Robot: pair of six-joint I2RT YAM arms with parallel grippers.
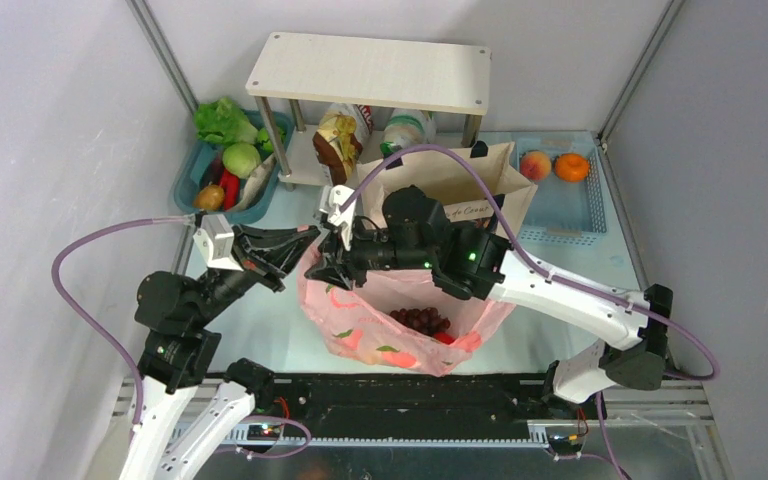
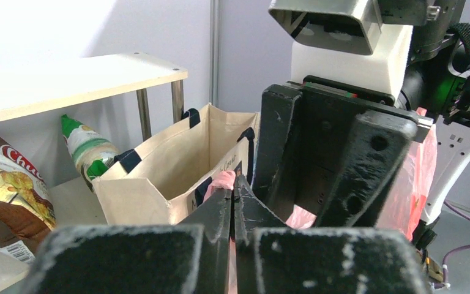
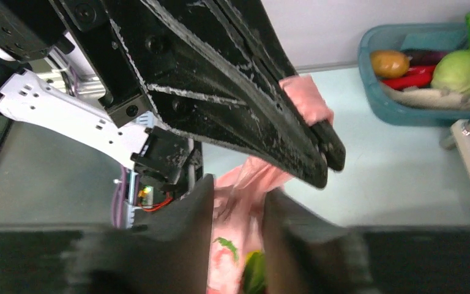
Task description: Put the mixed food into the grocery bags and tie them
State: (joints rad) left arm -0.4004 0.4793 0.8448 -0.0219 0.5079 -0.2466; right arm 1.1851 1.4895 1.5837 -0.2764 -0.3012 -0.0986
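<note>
The pink plastic bag [image 1: 380, 335] sits open at the table's front middle, with dark red grapes [image 1: 420, 319] and a red apple [image 1: 445, 338] inside. My left gripper [image 1: 305, 238] is shut on a bunched pink handle [image 2: 223, 179] at the bag's back left rim. My right gripper [image 3: 242, 190] reaches in from the right, its fingers apart on either side of a fold of pink film [image 3: 229, 220] just below the left gripper's tips [image 3: 330, 159]. The beige canvas tote [image 1: 460, 185] stands open behind. A crisp packet [image 1: 338, 140] leans under the shelf.
A white shelf [image 1: 370, 70] stands at the back, with a green-and-white packet [image 1: 407, 128] beneath it. A teal basket [image 1: 185, 185] of vegetables is at the back left. A blue basket [image 1: 570, 215] at the back right holds a peach and an orange.
</note>
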